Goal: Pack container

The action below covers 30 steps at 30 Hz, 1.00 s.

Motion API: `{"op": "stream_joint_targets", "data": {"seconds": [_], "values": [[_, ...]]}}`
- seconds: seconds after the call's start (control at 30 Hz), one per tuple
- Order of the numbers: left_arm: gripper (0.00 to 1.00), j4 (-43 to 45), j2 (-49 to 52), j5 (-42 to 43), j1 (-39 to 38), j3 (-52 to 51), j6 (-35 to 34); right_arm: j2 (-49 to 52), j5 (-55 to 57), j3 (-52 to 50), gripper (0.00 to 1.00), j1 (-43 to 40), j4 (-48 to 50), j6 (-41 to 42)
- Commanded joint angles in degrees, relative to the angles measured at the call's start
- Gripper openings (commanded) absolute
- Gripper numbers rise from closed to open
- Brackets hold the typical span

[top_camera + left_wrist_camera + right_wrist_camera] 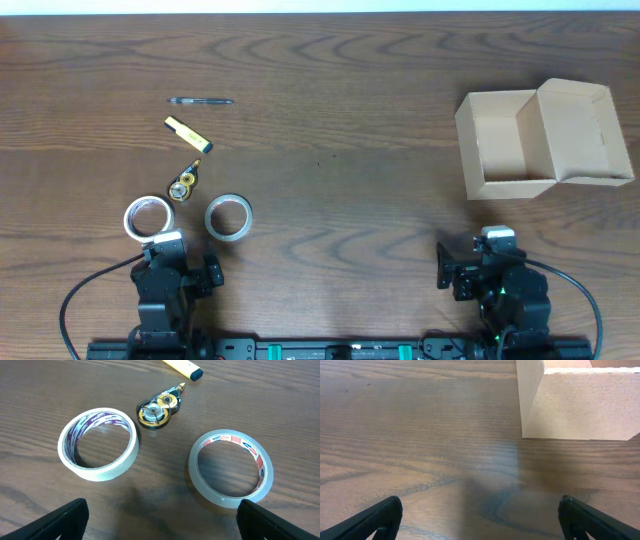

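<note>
Your left gripper [162, 506] shows its two dark fingertips [70, 515] at the bottom corners of the left wrist view. They're spread wide with nothing between them, so the jaws are released. Just ahead of it on the wooden table [330, 60] are two tape rolls lying flat side by side, close but not touching: a white tape roll [107, 471] with purple print inside on the left, and a clear tape roll [220, 494] with red and blue print inside on the right. A bit further out, between the two rolls, there's a small correction tape dispenser [159, 410] with a gold wheel. Beyond that is a yellow highlighter [188, 135] lying at an angle, and a pen [200, 101] furthest out, roughly parallel to the far table edge. Over on the other side, your right gripper [480, 505] looks the same, jaws parted wide and holding nothing, hanging over bare wood. The container [495, 145] is on the right half of the table, well apart from all the stationery. It stands out ahead of the right gripper and a little to its right, with the flap lid [575, 130] swung open on the right side. From the right wrist camera you only catch its near corner, up in the top right.
</note>
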Motion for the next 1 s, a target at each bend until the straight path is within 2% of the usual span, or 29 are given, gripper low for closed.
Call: {"op": "stream_joint_targets", "data": {"seconds": [0.0, 0.5, 0.67, 0.8, 0.97], "values": [[0.95, -0.2, -0.4, -0.1, 0.2, -0.7, -0.4, -0.5, 0.6, -0.6, 0.99, -0.4, 0.0, 1.0], [0.95, -0.2, -0.4, -0.1, 0.2, -0.7, -0.4, -0.5, 0.4, -0.2, 0.99, -0.4, 1.3, 2.3], [0.95, -0.2, -0.4, -0.1, 0.2, -0.7, -0.4, 1.2, -0.2, 3.8, 0.99, -0.4, 1.0, 2.4], [0.95, -0.2, -0.4, -0.1, 0.2, -0.7, -0.4, 7.5, 0.5, 9.7, 0.99, -0.4, 0.2, 2.4], [0.95, -0.2, -0.4, -0.1, 0.2, -0.7, -0.4, 21.7, 0.4, 20.0, 0.99, -0.5, -0.2, 2.5]]}}
